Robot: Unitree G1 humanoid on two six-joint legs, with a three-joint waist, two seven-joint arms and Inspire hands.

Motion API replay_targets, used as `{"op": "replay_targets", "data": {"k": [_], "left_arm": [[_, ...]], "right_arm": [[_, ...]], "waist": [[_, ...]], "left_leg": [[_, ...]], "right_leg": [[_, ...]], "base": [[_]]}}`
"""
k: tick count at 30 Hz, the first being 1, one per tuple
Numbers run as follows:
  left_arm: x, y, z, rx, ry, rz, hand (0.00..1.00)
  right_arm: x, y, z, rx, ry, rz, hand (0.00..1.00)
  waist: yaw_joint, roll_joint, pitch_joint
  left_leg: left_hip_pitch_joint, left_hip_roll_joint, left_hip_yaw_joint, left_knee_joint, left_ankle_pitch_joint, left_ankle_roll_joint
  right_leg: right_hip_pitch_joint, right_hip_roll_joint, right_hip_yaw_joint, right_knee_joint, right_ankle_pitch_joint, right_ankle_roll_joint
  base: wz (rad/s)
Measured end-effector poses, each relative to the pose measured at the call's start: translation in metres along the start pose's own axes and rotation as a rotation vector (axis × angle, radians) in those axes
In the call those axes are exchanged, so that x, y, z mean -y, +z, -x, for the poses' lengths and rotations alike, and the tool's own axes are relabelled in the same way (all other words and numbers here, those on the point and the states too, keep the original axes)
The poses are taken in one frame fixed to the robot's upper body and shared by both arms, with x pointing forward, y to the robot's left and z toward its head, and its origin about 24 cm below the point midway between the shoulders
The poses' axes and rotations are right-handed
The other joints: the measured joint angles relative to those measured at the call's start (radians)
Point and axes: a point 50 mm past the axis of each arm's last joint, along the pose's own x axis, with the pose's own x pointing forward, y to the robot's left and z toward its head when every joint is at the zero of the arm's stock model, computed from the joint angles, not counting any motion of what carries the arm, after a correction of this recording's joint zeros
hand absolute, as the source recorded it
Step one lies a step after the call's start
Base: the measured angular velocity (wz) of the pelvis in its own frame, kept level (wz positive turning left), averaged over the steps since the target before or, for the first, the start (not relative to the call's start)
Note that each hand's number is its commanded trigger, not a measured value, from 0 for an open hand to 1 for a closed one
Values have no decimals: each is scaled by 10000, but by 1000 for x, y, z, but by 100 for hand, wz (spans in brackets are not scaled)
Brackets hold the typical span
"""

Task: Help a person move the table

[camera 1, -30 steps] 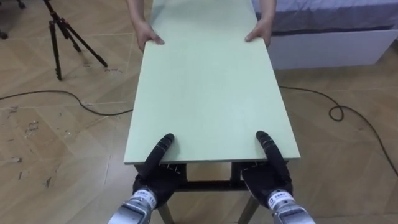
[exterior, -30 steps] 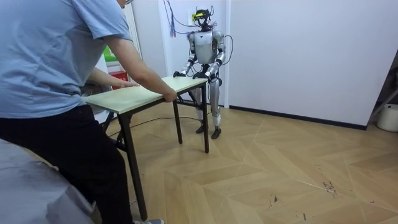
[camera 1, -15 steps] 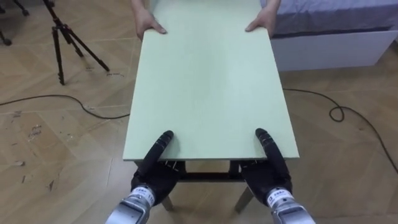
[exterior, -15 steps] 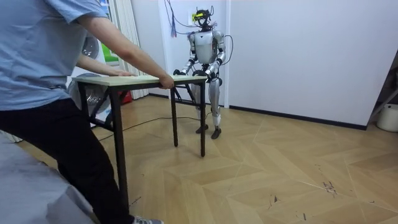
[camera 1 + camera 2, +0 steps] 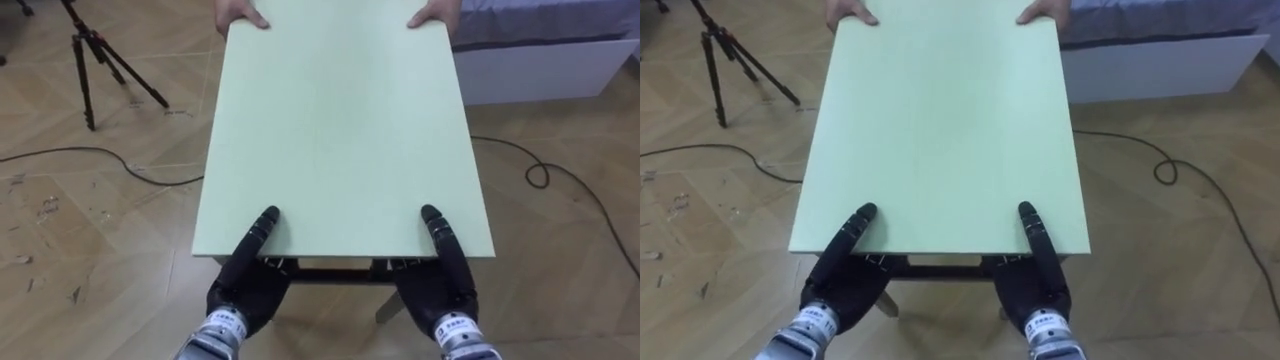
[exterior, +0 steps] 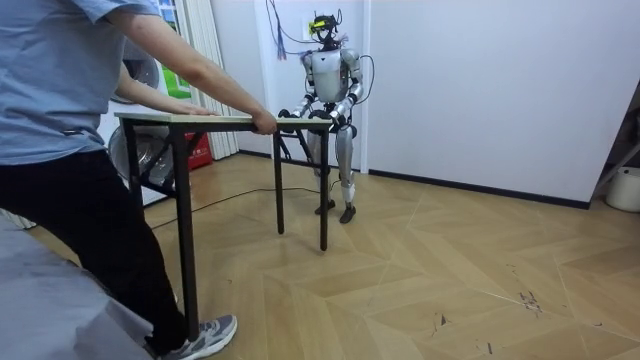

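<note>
While a person's hands (image 5: pixel 240 14) hold its far corners, the table (image 5: pixel 340 120), likely stiff and slippery, reaches me; my left hand (image 5: pixel 243 288) and right hand (image 5: pixel 442 288) sit at its near edge, thumbs on top; grip beneath, I cannot tell.

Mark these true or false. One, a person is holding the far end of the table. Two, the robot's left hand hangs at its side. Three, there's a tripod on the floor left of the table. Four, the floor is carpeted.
1. A person holds the far end of the table with both hands. True.
2. The left robot hand hangs at the robot's side. False: it is at the table's near edge, as is the right robot hand.
3. A tripod stands on the floor to the table's left. True.
4. The floor is carpeted. False: it is wooden parquet.
</note>
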Motion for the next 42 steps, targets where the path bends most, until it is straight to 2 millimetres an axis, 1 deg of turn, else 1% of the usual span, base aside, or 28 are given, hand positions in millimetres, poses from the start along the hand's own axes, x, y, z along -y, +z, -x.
{"op": "replay_targets", "data": {"k": [2, 5, 14, 19, 23, 27, 28, 30, 31, 33, 35, 36, 37, 38, 39, 40, 41, 42], "left_arm": [[-2, -4, 6, 50, -49, 61, 100], [-4, -7, 8, 126, -130, 102, 100], [-4, -11, 10, 259, -120, 60, 100], [-5, -14, 11, 184, -74, 64, 100], [-5, -15, 12, 227, -80, 26, 100], [-2, -16, 12, 283, -221, -60, 100], [-3, -16, 12, 287, -236, -65, 100], [-3, -17, 13, 258, -220, -61, 100], [-3, -18, 13, 236, -218, -55, 100], [-4, -19, 14, 210, -212, -93, 100], [-4, -20, 14, 189, -217, -108, 100], [-4, -20, 14, 180, -212, -104, 100], [-5, -21, 15, 153, -181, -62, 100], [-6, -20, 16, 133, -143, -53, 100], [-7, -20, 17, 122, -134, -50, 100], [-8, -21, 18, 116, -174, -49, 100], [-7, -21, 18, 107, -193, -48, 100], [-8, -22, 18, 115, -163, -28, 100]], "right_arm": [[0, -1, 6, 56, 66, 8, 100], [0, -1, 7, 130, 152, 108, 100], [-3, -2, 8, 189, 362, 161, 100], [-1, 0, 10, 222, 296, 221, 100], [0, -1, 11, 279, 273, 213, 100], [-1, 0, 12, 388, 330, 161, 100], [-1, 0, 13, 403, 329, 150, 100], [0, 0, 14, 413, 295, 157, 100], [1, 0, 15, 441, 264, 152, 100], [2, 0, 16, 437, 212, 127, 100], [3, 1, 16, 461, 176, 95, 100], [3, 1, 16, 472, 169, 92, 100], [3, 1, 17, 429, 157, 96, 100], [5, 1, 18, 388, 125, 127, 100], [6, 1, 18, 372, 119, 126, 100], [6, 1, 19, 369, 153, 130, 100], [7, 2, 20, 396, 207, 153, 100], [7, 2, 21, 388, 231, 205, 100]], "waist": [[13, -7, -2], [12, -43, 10], [24, -152, 78], [19, -153, 79], [4, -190, 102], [-10, -241, 91], [-16, -281, 88], [-20, -356, 70], [-19, -385, 56], [-10, -427, 57], [-2, -454, 59], [47, -463, 59], [125, -482, 59], [320, -453, 63], [359, -445, 61], [451, -401, 58], [552, -385, 54], [596, -350, 40]], "left_leg": [[36, -1, -22, -3, 0, 0], [36, -6, -26, -16, 0, 0], [21, -16, 1, -33, 0, 0], [23, -23, 3, -33, 0, 0], [-2, -58, 0, -31, 0, 0], [-181, -62, -1, 21, 0, 0], [-218, -63, -35, 40, 0, 0], [-237, -47, -34, 139, -1, -1], [-288, 9, -33, 247, -3, -4], [-357, 17, -31, 411, -6, -9], [-719, 81, -50, 1105, -57, -94], [-859, 107, -58, 1367, -60, -99], [-1135, 179, -63, 1975, -60, -100], [-1483, 316, -92, 2725, -68, -121], [-1676, 397, -121, 3080, -73, -133], [-2022, 456, -172, 3672, -93, -383], [-2308, 549, -246, 3997, -68, -630], [-2347, 623, -303, 3916, -101, -1015]], "right_leg": [[45, 2, 29, 3, 0, 0], [42, 0, 44, 1, 0, 0], [25, -3, 28, 0, 0, 0], [21, -1, 37, 0, -1, 1], [9, 12, -6, -1, -1, 1], [-128, 4, -43, 7, -1, 1], [-136, 1, -117, 3, -1, 1], [-122, 3, -121, 7, -1, 0], [-120, 0, -108, 15, -1, 0], [-123, -3, -88, 41, -2, -2], [-176, 34, -111, 144, -15, -30], [-272, 41, -75, 257, -26, -56], [-501, 85, 75, 541, -68, -149], [-636, 217, 312, 699, -64, -364], [-668, 299, 397, 704, -48, -411], [-675, 425, 385, 588, -8, -485], [-680, 529, 364, 374, 3, -513], [-708, 596, 270, 149, 53, -628]], "base": [[7], [0], [0], [0], [0], [1], [6], [4], [4], [2], [5], [-13], [-34], [-38], [-29], [-13], [-12], [-9]]}}
